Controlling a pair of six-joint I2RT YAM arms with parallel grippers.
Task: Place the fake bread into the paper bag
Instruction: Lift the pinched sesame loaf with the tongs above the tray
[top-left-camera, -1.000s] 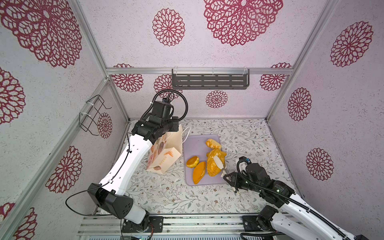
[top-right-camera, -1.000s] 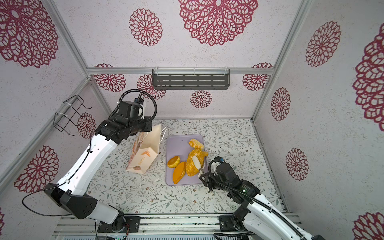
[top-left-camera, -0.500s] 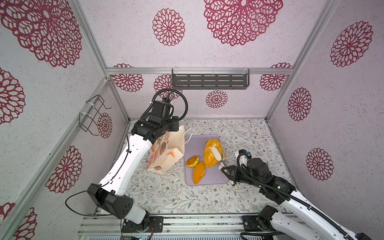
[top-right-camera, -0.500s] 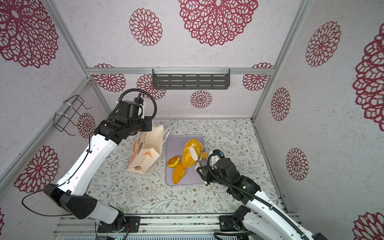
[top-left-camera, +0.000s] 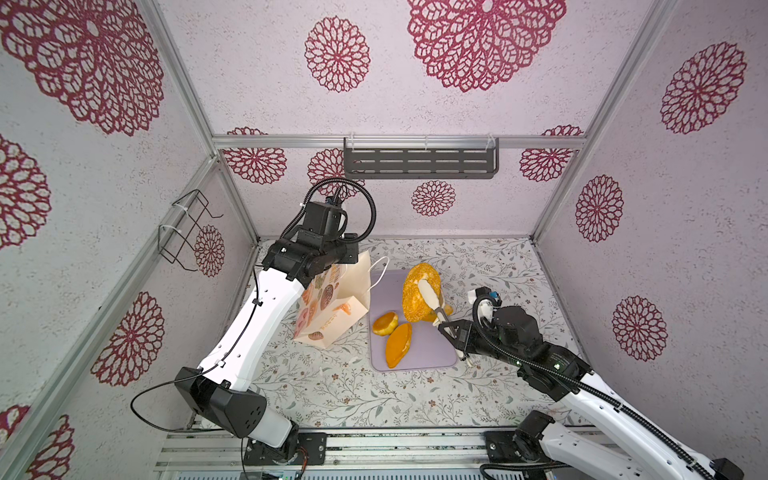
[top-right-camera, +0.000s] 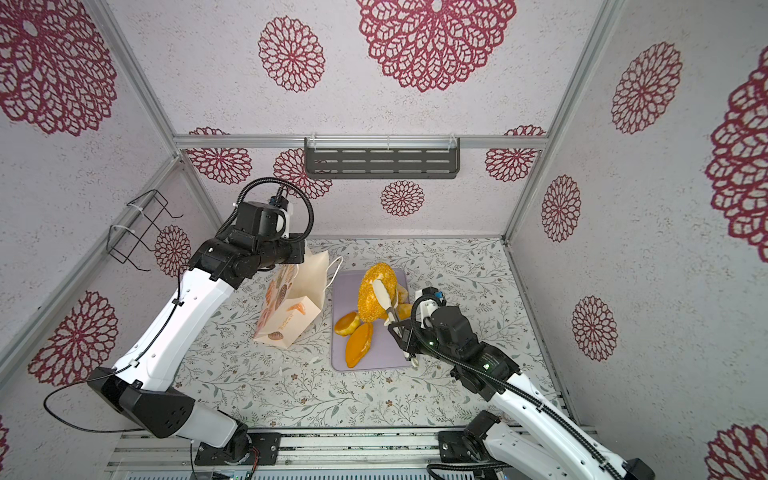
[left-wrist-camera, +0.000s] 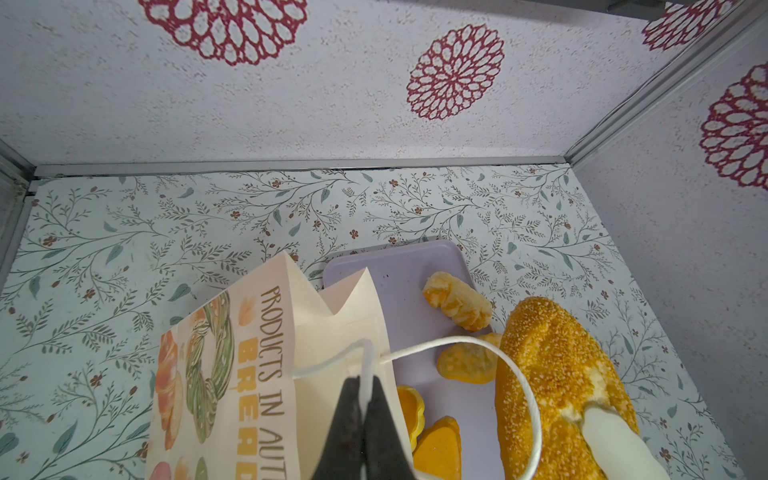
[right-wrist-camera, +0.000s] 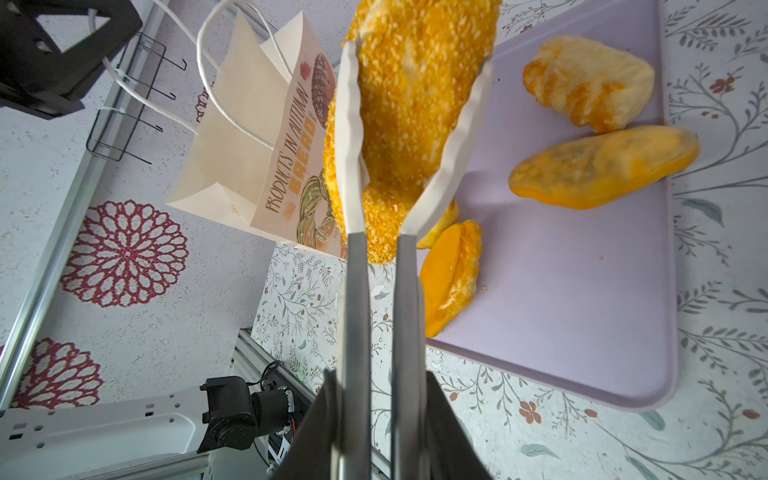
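Note:
The paper bag (top-left-camera: 332, 307) stands left of the lilac tray (top-left-camera: 428, 357), tilted. My left gripper (left-wrist-camera: 363, 399) is shut on one white cord handle (left-wrist-camera: 365, 361) and holds it up; the second handle loops free. My right gripper (right-wrist-camera: 380, 386) is shut on the metal arms of white-tipped tongs (right-wrist-camera: 357, 291). The tongs pinch the large seeded loaf (right-wrist-camera: 415, 104), which hangs end-up over the tray's back, right of the bag mouth (top-right-camera: 370, 291). A round bun (top-left-camera: 384, 323) and a smooth oval piece (top-left-camera: 398, 345) lie on the tray. A twisted roll and another smooth oval piece lie behind the loaf.
A wire rack (top-left-camera: 187, 232) hangs on the left wall and a dark shelf (top-left-camera: 419, 162) on the back wall. Enclosure walls close in three sides of the floral table (top-left-camera: 332, 386). The left arm's forearm (top-left-camera: 266, 324) passes left of the bag.
The right arm has raised the seeded loaf off the tray in the tongs and carried it back and toward the bag. The left arm and the bag have stayed put.

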